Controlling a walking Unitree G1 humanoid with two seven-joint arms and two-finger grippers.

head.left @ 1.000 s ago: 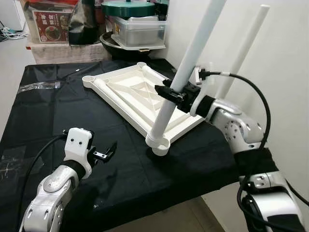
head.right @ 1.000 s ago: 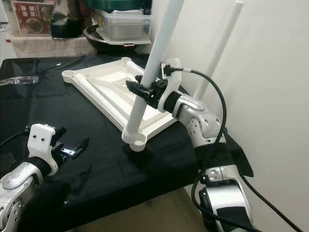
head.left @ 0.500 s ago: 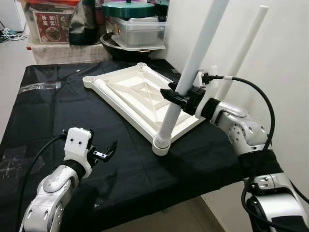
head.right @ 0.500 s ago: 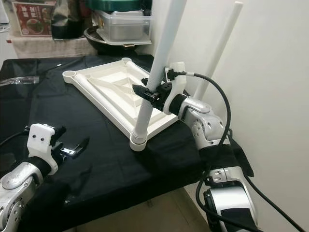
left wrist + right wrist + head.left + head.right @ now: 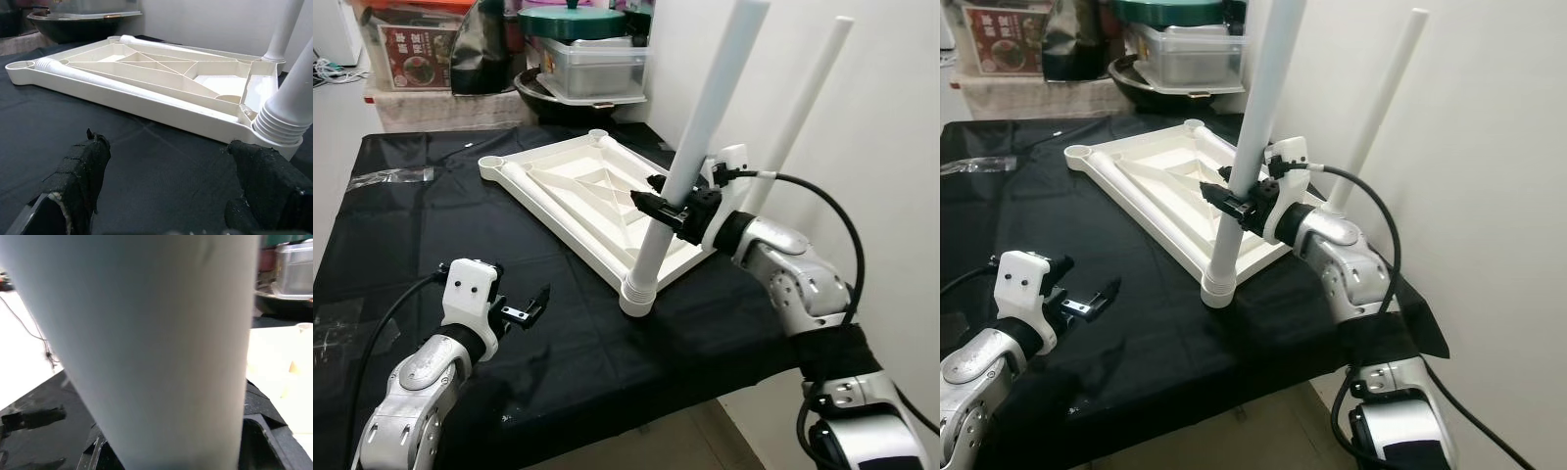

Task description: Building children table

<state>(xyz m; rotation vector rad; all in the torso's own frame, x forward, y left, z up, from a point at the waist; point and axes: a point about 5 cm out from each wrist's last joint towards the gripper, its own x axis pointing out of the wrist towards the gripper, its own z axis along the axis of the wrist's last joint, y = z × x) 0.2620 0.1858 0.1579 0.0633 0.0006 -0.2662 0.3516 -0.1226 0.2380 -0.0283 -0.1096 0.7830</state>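
Gripping a white table leg (image 5: 700,147) partway up, my right tool (image 5: 668,209) has its 2 black fingers clamped around the tube. That leg stands tilted in the near corner socket of the upturned white tabletop (image 5: 578,191), its ribbed foot at the socket. A 2nd leg (image 5: 798,103) rises from the corner behind, close to the wall. The tabletop lies underside up on the black-draped bench (image 5: 401,225). My left tool (image 5: 524,308) hovers low over the cloth, fingers apart and holding nothing, well apart from the tabletop's near edge.
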